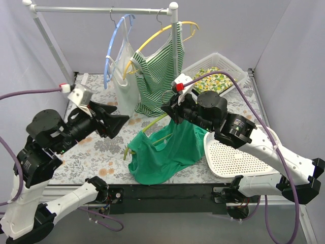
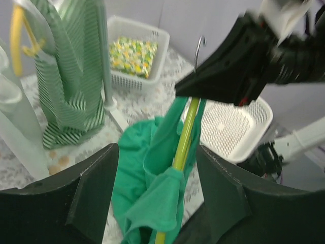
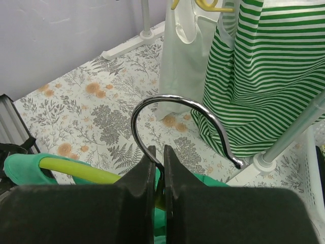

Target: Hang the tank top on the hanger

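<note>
The emerald-green tank top [image 1: 165, 152] hangs in a bunch from the lime hanger [image 1: 154, 125] above the table's front middle. My right gripper [image 1: 171, 110] is shut on the base of the hanger's metal hook [image 3: 167, 101] and holds it up. In the right wrist view [image 3: 158, 158] its jaws pinch the wire, with the lime arm [image 3: 76, 170] and green fabric [image 3: 20, 168] below. My left gripper [image 1: 121, 125] is open, just left of the top. In the left wrist view [image 2: 157, 203] its fingers [image 2: 91, 193] stand wide on either side of a strap [image 2: 165, 198] draped over the hanger arm [image 2: 185, 137], not touching it.
A clothes rail [image 1: 101, 8] at the back carries a white top [image 1: 123, 76] on a light-blue hanger [image 1: 112, 43] and a green-and-white striped top [image 1: 157, 76] on a yellow hanger [image 1: 157, 33]. A white basket [image 1: 216, 76] with patterned fabric stands back right. A white perforated tray [image 1: 233, 155] lies front right.
</note>
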### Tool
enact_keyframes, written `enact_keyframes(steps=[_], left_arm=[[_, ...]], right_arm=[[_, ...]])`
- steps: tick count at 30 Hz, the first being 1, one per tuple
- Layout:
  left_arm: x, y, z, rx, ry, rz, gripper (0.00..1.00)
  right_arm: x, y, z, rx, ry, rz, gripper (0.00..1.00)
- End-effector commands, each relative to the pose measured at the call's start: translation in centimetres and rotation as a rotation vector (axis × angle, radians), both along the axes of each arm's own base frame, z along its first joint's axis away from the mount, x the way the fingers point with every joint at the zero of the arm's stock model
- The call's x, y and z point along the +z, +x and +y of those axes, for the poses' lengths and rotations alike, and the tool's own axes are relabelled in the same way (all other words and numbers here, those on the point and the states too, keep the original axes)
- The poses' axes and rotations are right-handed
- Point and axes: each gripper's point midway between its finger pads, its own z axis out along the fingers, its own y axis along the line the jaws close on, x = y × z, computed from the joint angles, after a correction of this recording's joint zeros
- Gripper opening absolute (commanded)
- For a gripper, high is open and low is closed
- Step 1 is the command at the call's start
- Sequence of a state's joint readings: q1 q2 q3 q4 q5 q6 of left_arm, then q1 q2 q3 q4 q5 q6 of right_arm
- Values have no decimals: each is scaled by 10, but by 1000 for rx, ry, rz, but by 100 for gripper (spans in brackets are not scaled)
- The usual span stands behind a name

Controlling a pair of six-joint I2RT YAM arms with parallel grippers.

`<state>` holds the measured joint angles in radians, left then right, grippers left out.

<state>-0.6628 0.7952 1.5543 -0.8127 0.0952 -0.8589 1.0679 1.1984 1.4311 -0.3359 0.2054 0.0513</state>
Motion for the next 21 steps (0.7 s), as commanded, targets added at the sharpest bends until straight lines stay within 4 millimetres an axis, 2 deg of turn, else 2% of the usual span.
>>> enact_keyframes(steps=[1, 6, 10, 16, 21], left_arm=[[-48, -20, -13, -132, 92, 120, 61], [-76, -38, -17, -219, 133, 199, 61], [-90, -49, -20, -282, 151, 224, 64], [-111, -46, -24, -290, 184, 275, 68], [-126, -35, -25, -253, 205, 303, 68]], right_arm=[[66, -11, -9, 31, 205, -101, 1], [61, -14, -6, 46, 218, -88, 1], [63, -14, -4, 58, 224, -87, 1], [61, -15, 5, 85, 222, -75, 1], [61, -14, 12, 105, 220, -72, 1]])
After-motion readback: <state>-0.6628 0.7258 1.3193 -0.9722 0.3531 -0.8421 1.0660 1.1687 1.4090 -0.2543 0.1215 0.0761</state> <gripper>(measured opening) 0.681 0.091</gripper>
